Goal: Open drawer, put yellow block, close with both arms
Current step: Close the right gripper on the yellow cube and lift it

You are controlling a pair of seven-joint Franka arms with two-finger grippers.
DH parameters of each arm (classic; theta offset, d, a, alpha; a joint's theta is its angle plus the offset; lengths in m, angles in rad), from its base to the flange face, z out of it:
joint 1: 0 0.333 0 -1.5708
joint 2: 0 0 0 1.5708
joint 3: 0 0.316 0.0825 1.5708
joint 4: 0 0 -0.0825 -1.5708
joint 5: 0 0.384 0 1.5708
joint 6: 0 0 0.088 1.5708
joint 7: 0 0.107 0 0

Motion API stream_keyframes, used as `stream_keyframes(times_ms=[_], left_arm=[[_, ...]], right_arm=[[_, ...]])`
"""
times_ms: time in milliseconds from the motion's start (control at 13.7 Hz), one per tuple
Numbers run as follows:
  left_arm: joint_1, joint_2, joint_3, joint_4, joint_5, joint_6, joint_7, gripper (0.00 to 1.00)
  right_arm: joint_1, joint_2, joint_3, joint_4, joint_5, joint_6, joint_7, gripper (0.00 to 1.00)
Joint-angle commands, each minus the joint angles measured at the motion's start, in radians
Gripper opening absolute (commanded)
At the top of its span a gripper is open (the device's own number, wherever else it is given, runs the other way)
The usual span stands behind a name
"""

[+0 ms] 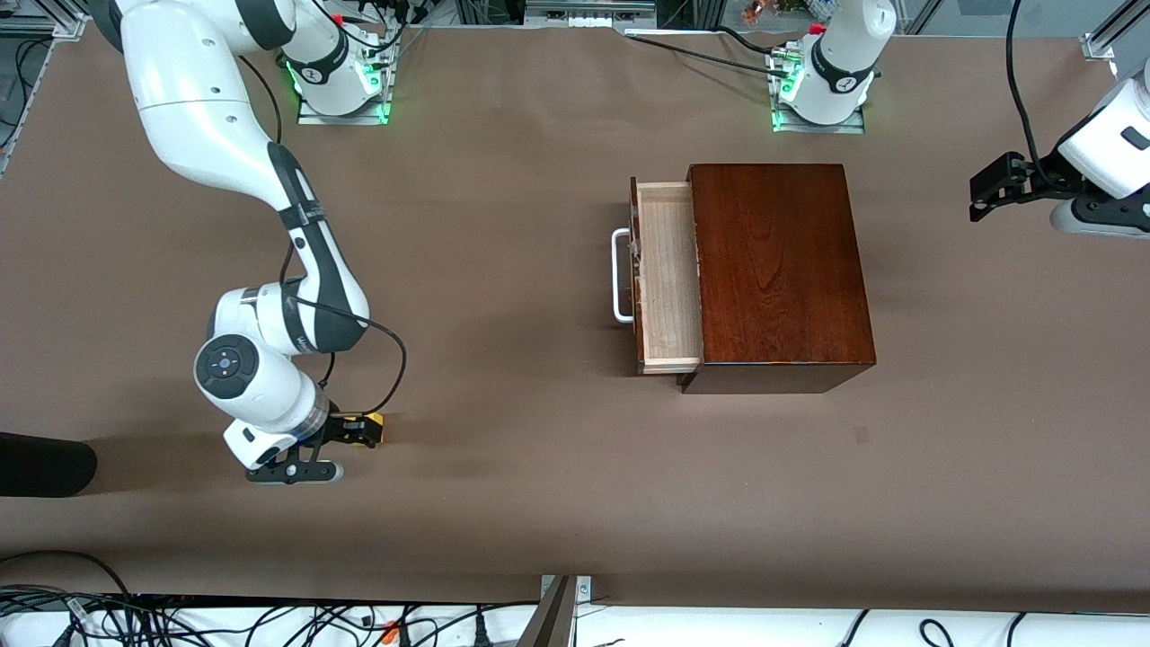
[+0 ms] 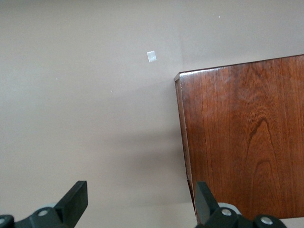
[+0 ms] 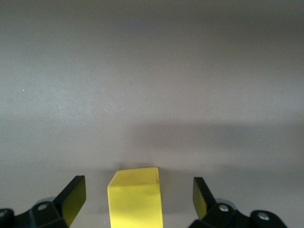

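Low at the right arm's end of the table, the right gripper (image 1: 359, 431) has its fingers spread wide above the yellow block (image 1: 375, 428). In the right wrist view the yellow block (image 3: 135, 197) sits on the brown table (image 3: 152, 85) between the two black fingertips (image 3: 73, 194), with a clear gap on each side, so neither pad touches it. The gripper (image 3: 137, 199) is above the block, which rests on the table and is not lifted. Bare table surface (image 1: 539, 485) runs from the block toward the drawer, with nothing lying between them.

Farther from the front camera and toward the left arm's end stands the mahogany box (image 1: 777, 270). Its drawer (image 1: 667, 279) is pulled partway out, facing the right arm's end, showing a pale wooden tray with nothing in it that can be made out. The white bar handle (image 1: 620, 274) stands out from the drawer front, and open table lies in front of it.

At the table's edge on the left arm's end, the left gripper (image 1: 993, 184) hangs in the air and waits, well apart from the box. The left wrist view shows its fingers (image 2: 76, 199) spread apart and holding nothing, with the box's glossy top (image 2: 242, 142) and bare table below them.
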Motion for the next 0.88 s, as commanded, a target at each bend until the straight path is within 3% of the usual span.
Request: stream_keyframes(times_ms=[0,292,511,584,803], left_arm=[[0.003,-0.015,-0.007,-0.010,-0.022,0.014,0.008,1.00],[0.004,-0.015,-0.006,0.000,-0.023,0.003,0.010,1.00],[0.004,-0.017,-0.009,0.001,-0.025,0.006,0.008,1.00],[0.003,-0.018,-0.011,0.003,-0.025,0.006,0.008,1.00],[0.004,-0.018,-0.009,0.004,-0.023,0.005,0.008,1.00]], right_arm=[[0.000,0.045,0.004,0.025,0.002,0.022,-0.005,1.00],[0.012,0.060,0.004,0.019,0.005,0.010,-0.007,0.97],[0.018,0.051,0.004,0.015,0.025,-0.041,-0.010,0.23],[0.017,0.047,0.004,0.018,0.027,-0.064,-0.012,0.04],[0.010,-0.008,0.003,0.025,0.032,-0.177,-0.018,0.00]])
